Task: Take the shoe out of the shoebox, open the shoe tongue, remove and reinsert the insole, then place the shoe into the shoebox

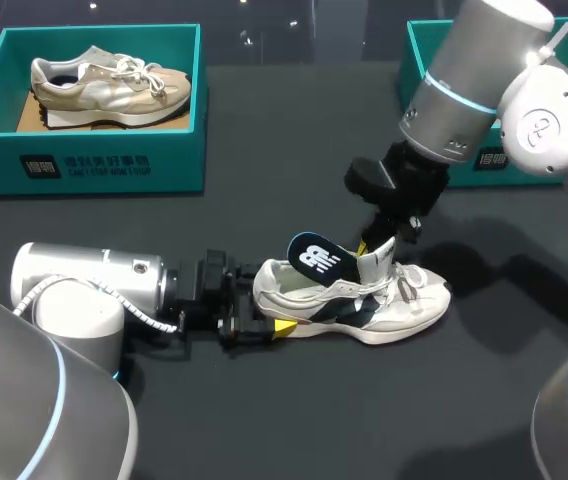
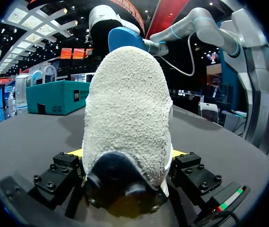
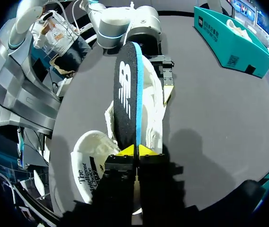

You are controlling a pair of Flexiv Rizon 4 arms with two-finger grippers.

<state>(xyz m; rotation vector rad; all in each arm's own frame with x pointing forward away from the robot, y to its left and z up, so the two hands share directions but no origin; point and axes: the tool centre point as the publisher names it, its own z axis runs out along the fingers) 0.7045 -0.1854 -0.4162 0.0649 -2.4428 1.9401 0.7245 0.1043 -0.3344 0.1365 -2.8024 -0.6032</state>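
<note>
A white and dark sneaker [image 1: 399,305] lies on its sole on the dark table, toe to the right. My left gripper [image 1: 264,310] holds its heel from both sides; in the left wrist view the heel [image 2: 127,104] fills the gap between the yellow tips [image 2: 179,152]. My right gripper [image 1: 366,245] is shut on the front edge of the black and blue insole [image 1: 319,260], which stands up out of the shoe's opening. In the right wrist view the insole [image 3: 125,94] rises ahead of the closed tips [image 3: 125,151], with the white tongue [image 3: 89,165] folded forward beside them.
A teal shoebox [image 1: 94,165] stands at the back left with a beige sneaker [image 1: 109,85] inside. A second teal box [image 1: 419,50] sits at the back right, partly behind my right arm. Bare table lies in front of the shoe.
</note>
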